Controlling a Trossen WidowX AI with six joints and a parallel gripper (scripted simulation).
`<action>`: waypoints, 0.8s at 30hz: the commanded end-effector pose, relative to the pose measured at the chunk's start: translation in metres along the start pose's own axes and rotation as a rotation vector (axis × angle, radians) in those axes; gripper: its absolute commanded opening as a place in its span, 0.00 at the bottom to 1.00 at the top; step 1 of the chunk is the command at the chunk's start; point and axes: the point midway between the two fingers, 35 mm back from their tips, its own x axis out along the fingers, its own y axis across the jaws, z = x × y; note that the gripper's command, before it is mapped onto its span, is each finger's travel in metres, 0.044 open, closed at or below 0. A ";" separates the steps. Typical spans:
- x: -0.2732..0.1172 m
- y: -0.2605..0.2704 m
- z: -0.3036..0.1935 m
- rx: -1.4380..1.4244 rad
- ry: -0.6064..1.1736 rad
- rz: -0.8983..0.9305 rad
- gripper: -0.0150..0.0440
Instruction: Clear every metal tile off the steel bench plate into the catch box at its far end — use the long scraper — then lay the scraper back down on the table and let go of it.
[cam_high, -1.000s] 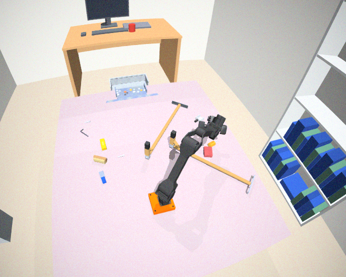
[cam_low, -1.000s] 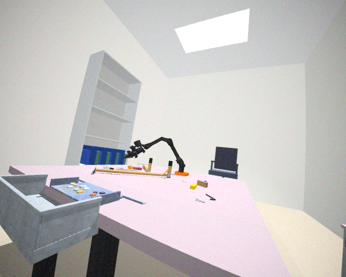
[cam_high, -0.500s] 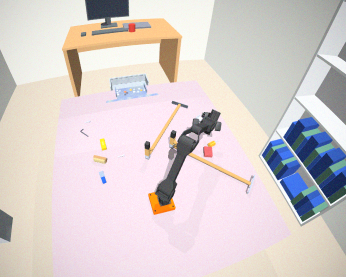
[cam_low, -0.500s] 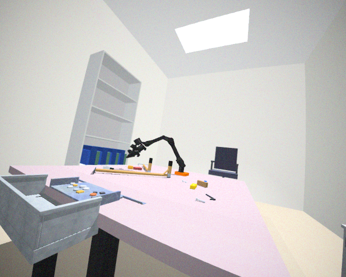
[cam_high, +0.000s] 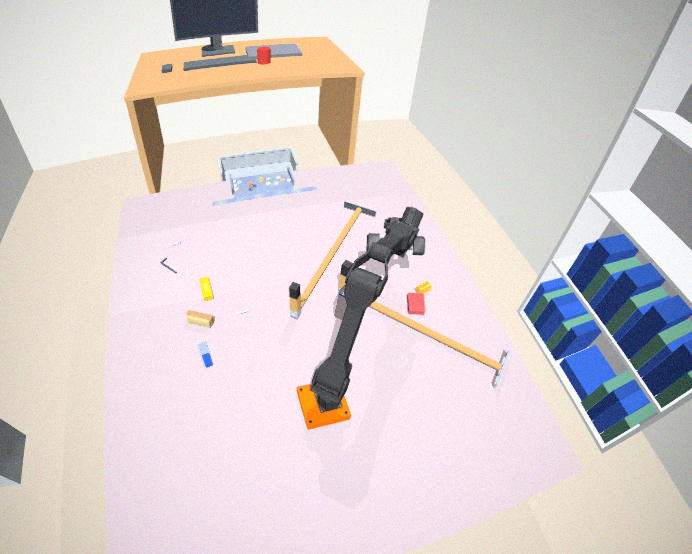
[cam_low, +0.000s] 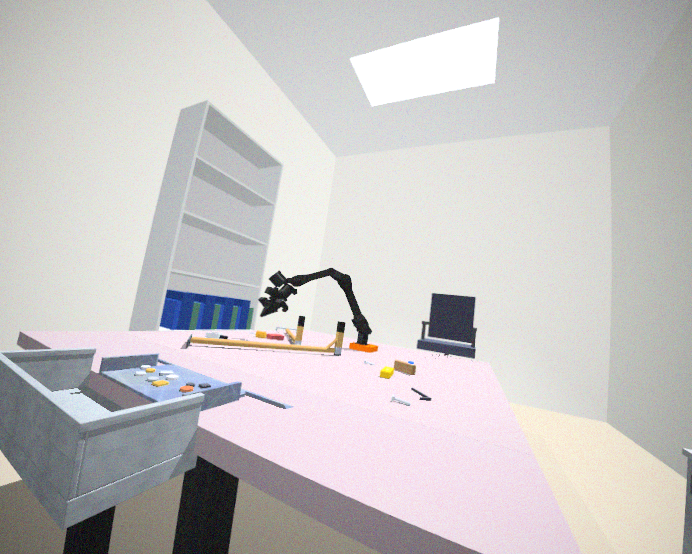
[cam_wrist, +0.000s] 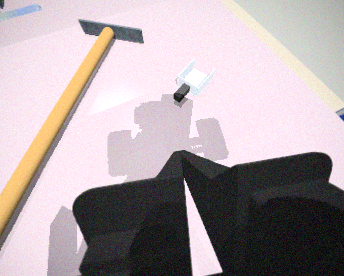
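Observation:
Several white, yellow, orange and dark tiles lie on the bluish steel plate (cam_high: 271, 192) (cam_low: 124, 379). The grey catch box (cam_high: 259, 158) (cam_low: 138, 438) is at its far end. One scraper (cam_high: 331, 253) (cam_low: 259, 345) (cam_wrist: 60, 110) lies right of the middle, with a dark blade toward the back and an upright black-topped grip. Another scraper (cam_high: 435, 334) with a pale blade lies nearer the right edge; its grip also stands upright. I cannot tell which is longer. My gripper (cam_low: 263, 314) (cam_wrist: 182, 152) is shut and empty, above the table right of the dark-bladed scraper.
A small white pan (cam_wrist: 195, 79) with a black handle lies beyond my fingers. A red block (cam_high: 415, 303) and a yellow piece (cam_high: 423, 286) lie at right. At left are a yellow block (cam_high: 206, 288), a wooden block (cam_high: 200, 318), a blue-white block (cam_high: 205, 354) and a hex key (cam_high: 168, 265).

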 end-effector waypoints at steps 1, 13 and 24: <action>-0.004 0.016 0.001 -0.028 0.041 0.011 0.25; -0.020 0.066 -0.004 -0.105 0.181 0.062 0.25; -0.042 0.109 -0.012 -0.188 0.309 0.105 0.25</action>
